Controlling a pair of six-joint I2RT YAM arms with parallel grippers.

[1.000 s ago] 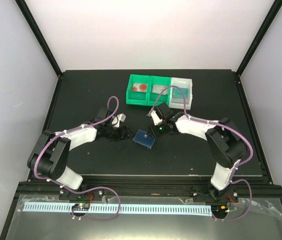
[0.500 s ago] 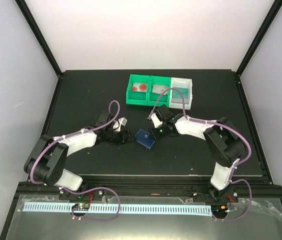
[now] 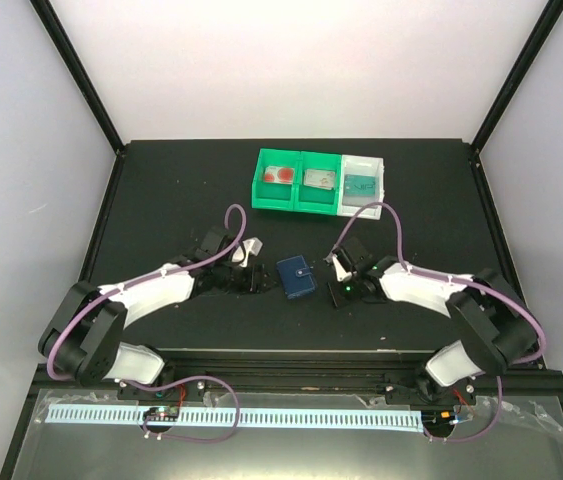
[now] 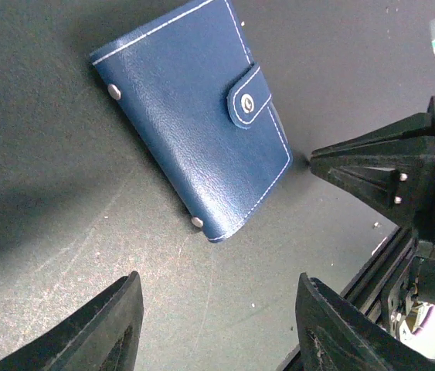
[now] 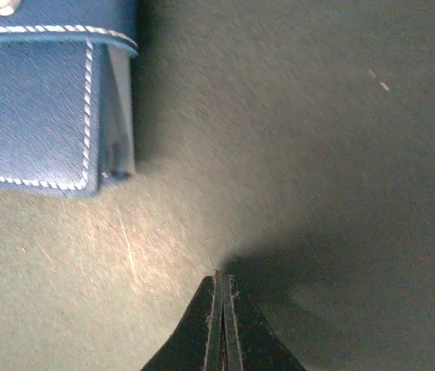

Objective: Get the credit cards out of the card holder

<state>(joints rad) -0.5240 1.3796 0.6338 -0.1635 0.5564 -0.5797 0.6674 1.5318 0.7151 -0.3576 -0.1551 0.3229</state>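
Observation:
The card holder [image 3: 297,277] [image 4: 194,116] [image 5: 43,100] lies folded shut on the black table, strap snapped, a pale inner edge showing at its side. My left gripper [image 3: 253,280] [image 4: 219,290] stands open just left of it, with nothing between its fingers. Apart from the holder on its left, my right gripper [image 3: 327,286] [image 5: 222,280] [image 4: 317,162] is shut on nothing. Credit cards lie in the trays at the back: a white one with red circles [image 3: 279,174], a greyish one [image 3: 319,178] and a teal one [image 3: 359,184].
A green two-compartment tray [image 3: 297,200] and a white tray [image 3: 379,190] stand side by side at the back of the table. Black frame posts border the table, and a rail runs along its near edge.
My right gripper closed and drew back to the right, away from the card holder. The holder now lies flat and folded shut. My left arm reached further right toward it.

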